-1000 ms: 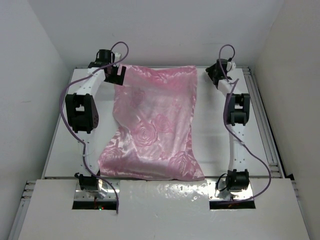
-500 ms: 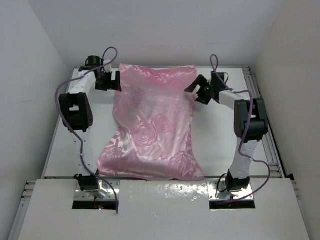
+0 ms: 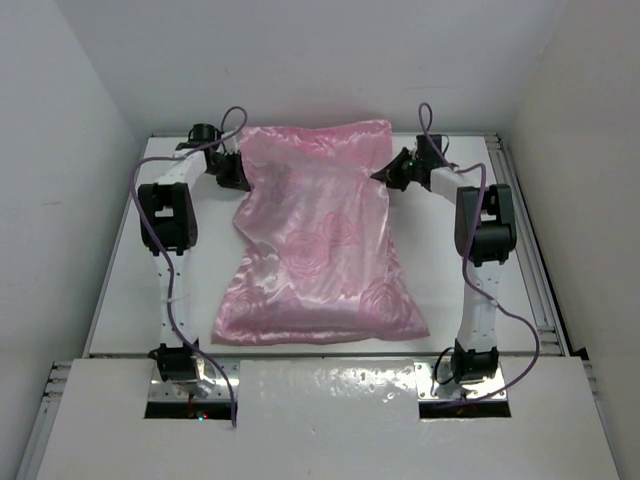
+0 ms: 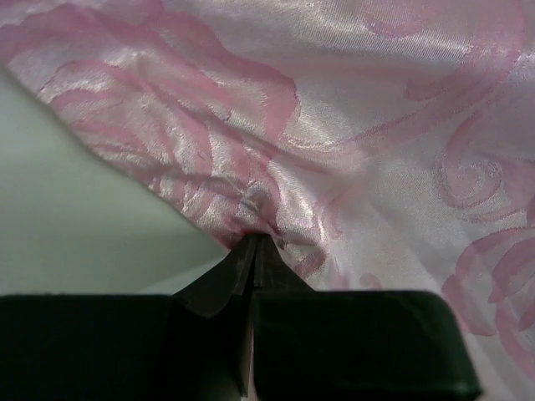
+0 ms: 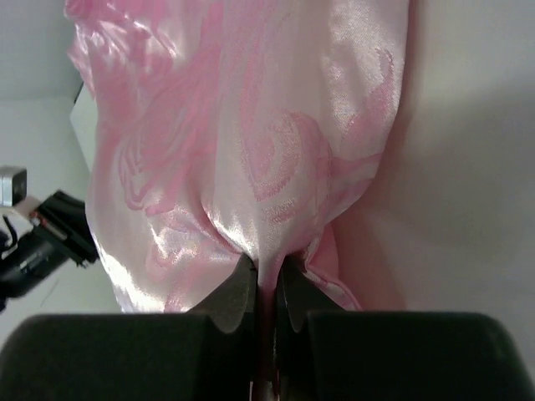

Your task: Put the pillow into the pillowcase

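The shiny pink satin pillowcase (image 3: 315,240), patterned with faint roses and swirls, lay lengthwise in the middle of the white tabletop (image 3: 125,290), its far edge toward 12 o'clock and its broader, flared end toward 6 o'clock, skewed a little toward 5. No cream-white pillow showed in any view. Because the case looked plump and rounded rather than flat, the pillow was most likely already inside it, wholly or nearly so. Which end carried the opening could not be told from these views. The left end effector (image 3: 232,172) was at the case's 10 o'clock corner, and its wrist view showed the left end effector (image 4: 253,244) pinched tight on a puckered fold of satin. The right end effector (image 3: 392,172) was at the 2 o'clock corner, clamped likewise on a gathered fold in its own view (image 5: 266,269). What seemed left was settling the filling toward the closed end, smoothing the case square and letting go of both corners. Little stood in the way. The plain white enclosure walls (image 3: 60,150) stood close on three sides, a metal rail (image 3: 530,260) ran along the 3 o'clock edge, and a glossy white front panel (image 3: 320,420) covered the 6 o'clock edge above the arm bases. The slippery satin itself seemed the likelier nuisance, prone to sliding out of such small pinches.
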Available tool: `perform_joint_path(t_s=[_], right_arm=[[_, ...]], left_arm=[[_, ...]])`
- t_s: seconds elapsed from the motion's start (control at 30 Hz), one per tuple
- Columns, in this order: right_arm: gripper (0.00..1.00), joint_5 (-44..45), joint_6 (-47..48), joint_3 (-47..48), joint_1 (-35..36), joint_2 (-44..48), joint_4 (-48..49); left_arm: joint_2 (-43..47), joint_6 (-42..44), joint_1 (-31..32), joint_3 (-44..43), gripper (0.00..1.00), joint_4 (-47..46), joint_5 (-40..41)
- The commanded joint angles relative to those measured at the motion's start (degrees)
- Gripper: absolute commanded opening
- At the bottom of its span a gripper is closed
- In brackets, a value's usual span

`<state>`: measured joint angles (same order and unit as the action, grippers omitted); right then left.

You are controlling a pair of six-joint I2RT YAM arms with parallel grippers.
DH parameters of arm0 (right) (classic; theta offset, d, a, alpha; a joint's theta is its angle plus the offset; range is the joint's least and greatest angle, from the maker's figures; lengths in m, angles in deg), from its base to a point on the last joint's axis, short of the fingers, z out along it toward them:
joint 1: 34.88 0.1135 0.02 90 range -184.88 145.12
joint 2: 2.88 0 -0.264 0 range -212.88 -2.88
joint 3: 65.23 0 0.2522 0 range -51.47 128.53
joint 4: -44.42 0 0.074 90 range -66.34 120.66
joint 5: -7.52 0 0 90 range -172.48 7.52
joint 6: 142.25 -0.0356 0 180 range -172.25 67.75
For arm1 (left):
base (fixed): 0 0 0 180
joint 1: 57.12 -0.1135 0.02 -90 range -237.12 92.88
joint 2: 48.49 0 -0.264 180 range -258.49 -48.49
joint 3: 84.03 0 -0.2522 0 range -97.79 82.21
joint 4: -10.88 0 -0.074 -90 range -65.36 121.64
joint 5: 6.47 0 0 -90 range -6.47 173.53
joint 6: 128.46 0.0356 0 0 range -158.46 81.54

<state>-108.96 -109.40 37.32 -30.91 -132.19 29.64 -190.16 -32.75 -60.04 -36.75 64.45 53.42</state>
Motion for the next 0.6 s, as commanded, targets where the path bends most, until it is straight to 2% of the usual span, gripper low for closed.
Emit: perform_joint_path(t_s=[0.0,0.13,0.27,0.3,0.33,0.4,0.43,0.47,0.53,0.57], right_arm=[[0.01,5.38,0.63,11.54,-1.77,-3.56,-5.11],[0.02,6.88,-1.21,9.83,-1.59,-2.88,-5.06],[0.12,7.85,-1.66,1.05,-1.59,1.34,-1.10],[0.19,8.02,-0.96,0.77,-1.77,1.87,-1.44],[0.43,7.94,-0.43,0.77,-1.94,2.48,-1.71],[0.67,7.58,0.80,2.34,-2.38,2.75,-3.98],[0.96,7.58,2.03,3.13,-2.99,3.36,-5.12],[0.99,7.50,2.99,4.10,-3.52,3.89,-6.18],[0.99,7.41,5.54,4.28,-6.49,7.04,-8.82],[0.99,7.41,6.60,3.85,-7.39,8.54,-10.74]], left_arm=[[0.07,-3.43,0.90,-3.03,0.00,-6.84,2.32],[-0.98,-4.40,1.16,-7.33,0.00,-9.66,10.49],[-0.19,-2.90,1.16,-7.60,0.00,-11.07,14.28],[-0.10,-2.47,1.07,-7.61,0.00,-11.16,14.37],[0.33,-1.94,1.16,-7.61,0.00,-11.07,14.29],[1.13,-1.59,1.07,-7.17,0.22,-10.55,14.20],[2.43,-0.80,1.16,-6.82,0.31,-10.37,14.37],[3.14,-0.53,1.16,-6.47,0.55,-10.37,14.72],[5.77,1.13,0.90,-5.59,0.76,-10.37,16.47],[6.83,1.92,0.90,-5.58,0.80,-10.37,17.18]])
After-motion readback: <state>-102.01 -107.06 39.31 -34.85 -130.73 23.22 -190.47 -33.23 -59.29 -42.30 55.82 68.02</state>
